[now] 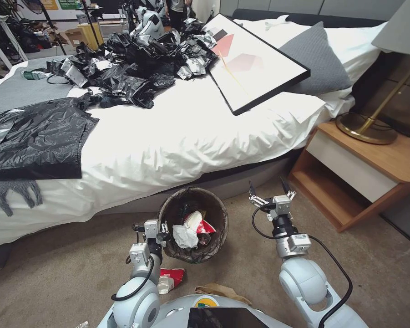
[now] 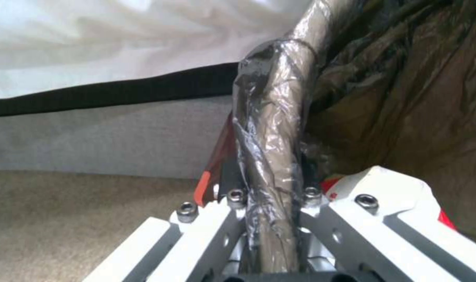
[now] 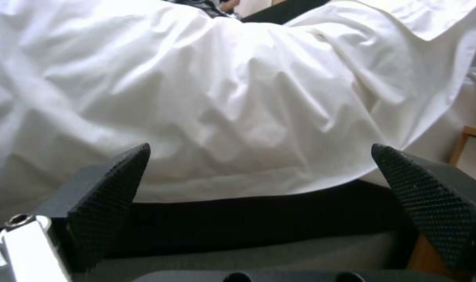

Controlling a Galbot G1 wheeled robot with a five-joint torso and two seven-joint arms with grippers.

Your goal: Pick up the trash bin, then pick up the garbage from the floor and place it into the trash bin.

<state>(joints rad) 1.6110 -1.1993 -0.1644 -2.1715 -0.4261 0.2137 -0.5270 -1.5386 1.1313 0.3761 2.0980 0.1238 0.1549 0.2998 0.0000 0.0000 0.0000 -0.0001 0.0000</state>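
The trash bin (image 1: 222, 217), round with a dark brown liner over its rim, is on the carpet side of the bed, straight ahead of me. My left gripper (image 1: 165, 229) is shut on its near-left rim; in the left wrist view the lined rim (image 2: 275, 117) runs between the left gripper (image 2: 269, 197) fingers. Inside the bin lie crumpled white paper (image 1: 184, 237) and a red-and-white packet (image 1: 204, 226). On the floor by my base lie a red-and-white packet (image 1: 170, 278) and a brown paper bag (image 1: 220, 290). My right gripper (image 1: 268, 187) (image 3: 261, 156) hangs open and empty right of the bin.
The bed (image 1: 177, 136) with its white sheet stands close in front, carrying black plastic sheets (image 1: 36, 136) and a framed picture (image 1: 255, 59). A wooden nightstand (image 1: 350, 168) with a brass lamp base (image 1: 366, 127) is at the right. Open carpet (image 1: 54, 273) lies at the left.
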